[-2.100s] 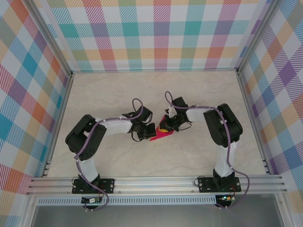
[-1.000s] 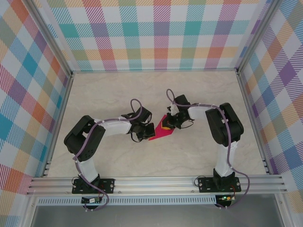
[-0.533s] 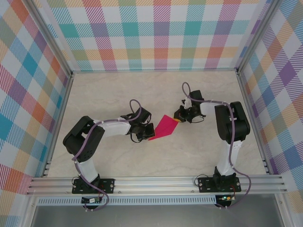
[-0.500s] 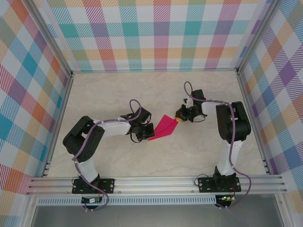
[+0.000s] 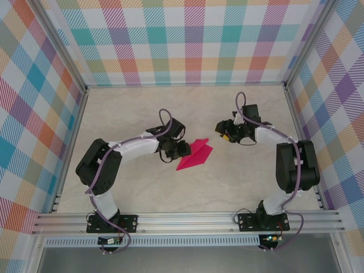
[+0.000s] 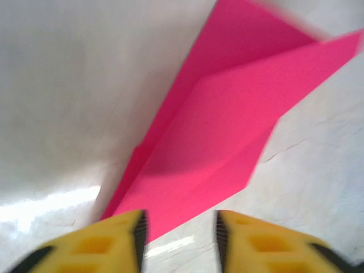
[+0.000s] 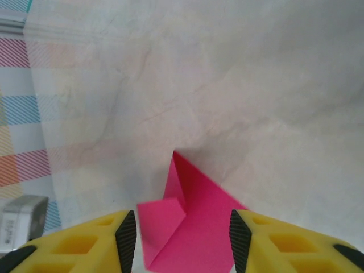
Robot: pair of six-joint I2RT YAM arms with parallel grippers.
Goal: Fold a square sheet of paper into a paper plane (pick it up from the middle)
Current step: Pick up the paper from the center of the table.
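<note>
Paper plane (image 5: 194, 155) lies mid-frame on our desk (image 5: 142, 114); we see left fingers (image 6: 108, 239) and right fingers (image 7: 85, 242) parted, gripping nothing.

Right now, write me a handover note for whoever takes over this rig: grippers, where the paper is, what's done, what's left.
Left gripper: open, holding nothing, right beside the paper plane.
Right gripper: open, holding nothing, apart from the plane.
Paper plane: lying on the table between the two grippers, a pointed dart with layered wings.
Done: the folds look complete.
Left: probably gripping the plane again with the right gripper.
</note>
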